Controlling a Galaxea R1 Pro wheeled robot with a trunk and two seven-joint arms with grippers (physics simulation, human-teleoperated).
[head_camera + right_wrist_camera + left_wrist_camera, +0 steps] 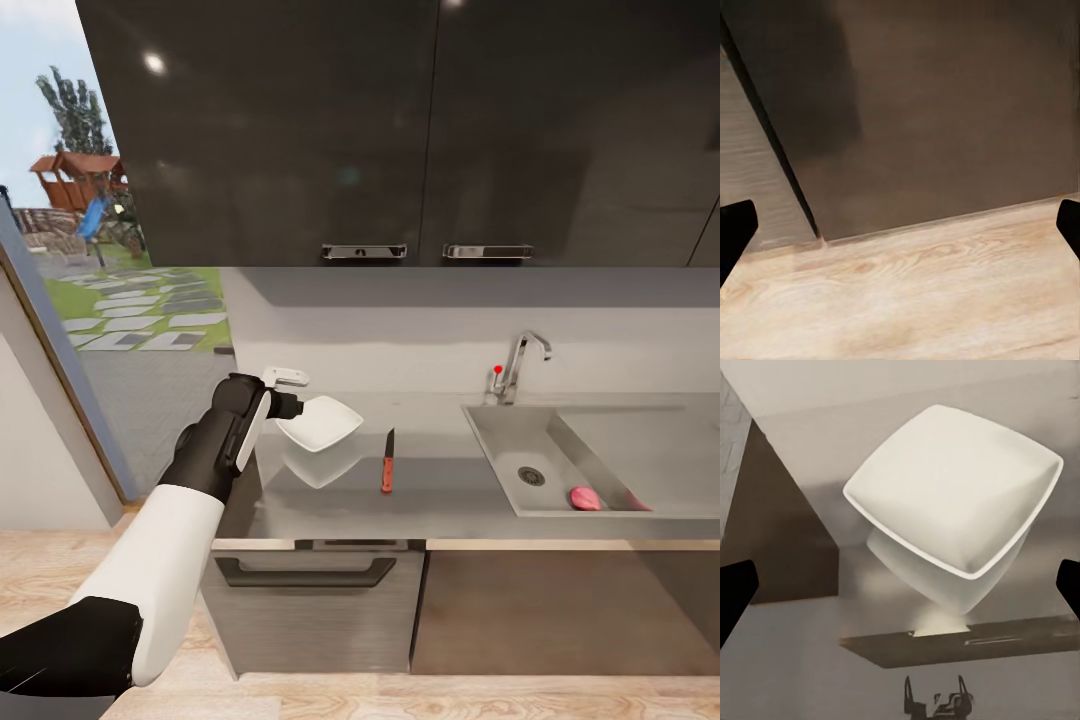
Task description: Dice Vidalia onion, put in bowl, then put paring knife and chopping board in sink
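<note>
The white bowl (322, 420) sits tilted near the left end of the grey countertop (440, 490), its reflection under it. My left gripper (288, 392) is right beside the bowl's left rim, open. In the left wrist view the bowl (952, 502) lies ahead, and the dark fingertips (735, 594) stand far apart at the picture's edges. The paring knife (387, 463) lies on the counter right of the bowl, red handle toward me. The pinkish onion (585, 497) rests in the sink (500, 440), beside the drain. My right gripper (900, 229) is open, low before a cabinet front. The chopping board is out of view.
A chrome tap (518, 362) with a red knob stands behind the sink. Dark wall cabinets (400, 130) hang above the counter. Under the counter's left part is a drawer front with a handle (305, 572). A window (110, 240) is at the left, and the wooden floor (907, 300) lies below.
</note>
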